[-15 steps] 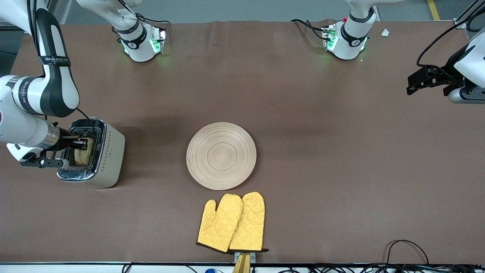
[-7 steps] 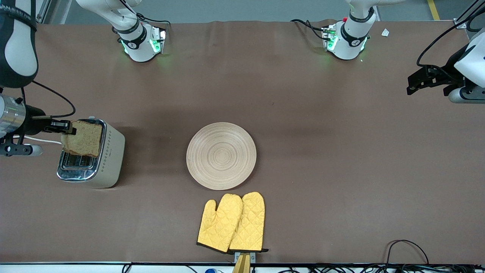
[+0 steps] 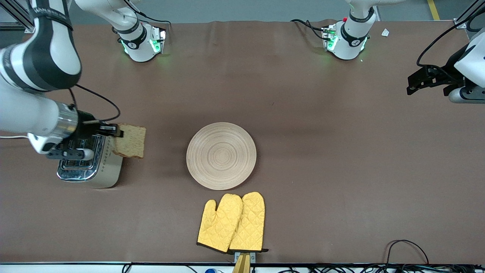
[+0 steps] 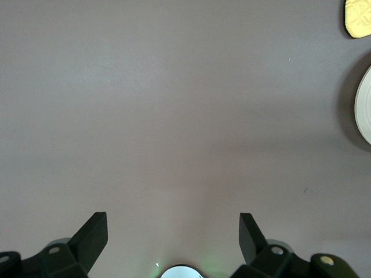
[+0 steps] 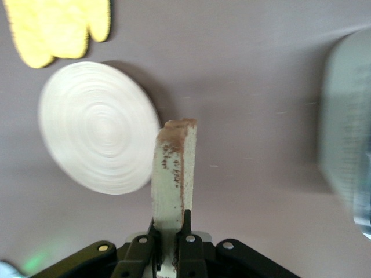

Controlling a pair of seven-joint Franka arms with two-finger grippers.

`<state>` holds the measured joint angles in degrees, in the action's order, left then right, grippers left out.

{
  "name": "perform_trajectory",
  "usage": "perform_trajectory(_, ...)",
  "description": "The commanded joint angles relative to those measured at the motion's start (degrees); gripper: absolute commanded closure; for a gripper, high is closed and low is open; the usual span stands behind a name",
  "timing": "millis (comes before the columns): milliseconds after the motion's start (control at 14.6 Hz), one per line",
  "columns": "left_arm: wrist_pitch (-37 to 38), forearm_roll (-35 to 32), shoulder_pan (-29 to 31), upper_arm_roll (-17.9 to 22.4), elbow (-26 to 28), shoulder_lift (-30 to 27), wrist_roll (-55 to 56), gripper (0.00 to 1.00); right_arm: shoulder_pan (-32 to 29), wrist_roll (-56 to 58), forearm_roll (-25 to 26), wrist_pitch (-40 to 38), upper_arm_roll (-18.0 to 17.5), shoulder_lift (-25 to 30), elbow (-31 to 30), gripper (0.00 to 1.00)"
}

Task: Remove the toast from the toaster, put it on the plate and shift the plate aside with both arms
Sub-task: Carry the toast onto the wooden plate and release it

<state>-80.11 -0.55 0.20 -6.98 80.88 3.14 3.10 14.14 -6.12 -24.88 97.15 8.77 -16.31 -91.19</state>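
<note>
Since 0.5 s ago the right gripper has carried the toast off the toaster toward the plate; the slice now hangs in the air over the toaster's plate-side edge and the bare table just beside it. Jaws are clamped on one edge of the slice, which the right wrist view shows edge-on, pinched between the two fingers. Toaster slots, as far as visible under the arm, show bare metal; part of them is hidden by the wrist. Plate lies near the table's middle with nothing on it, well apart from the toast. Two yellow oven mitts lie side by side, nearer to the front camera than the plate and just short of touching its rim. Left gripper waits in the air over the table's edge at the left arm's end, fingers spread apart with only table beneath; plate rim and a mitt tip sit at the border of that wrist view. Table is covered by a brown mat. Both arm bases show green lights. Cables run along the table edge nearest the front camera, and a small white scrap lies near the left base.
</note>
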Motion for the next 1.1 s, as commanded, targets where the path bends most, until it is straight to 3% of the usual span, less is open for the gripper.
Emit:
perform_trajectory(0, 0.74, 0.55, 0.07, -0.05, -1.69, 0.73, -0.9, 0.0, 1.23, -0.03, -13.83, 5.22, 0.28, -1.0, -6.88, 1.0)
perform_trajectory(412, 0.74, 0.2, 0.24, -0.05, -1.6, 0.73, -0.81, 0.0, 16.86, 0.59, -17.47, 20.6, 0.11, -7.24, -7.68, 1.0)
perform_trajectory(549, 0.74, 0.11, 0.33, -0.05, -1.69, 0.73, -0.81, 0.0, 18.46, 0.67, -21.86, 24.64, 0.11, -8.91, -8.12, 1.0)
perform_trajectory(1030, 0.74, 0.2, 0.33, -0.05, -1.6, 0.73, -0.81, 0.0, 17.94, 9.36, -27.85, 28.97, 0.19, -15.33, -9.0, 1.0)
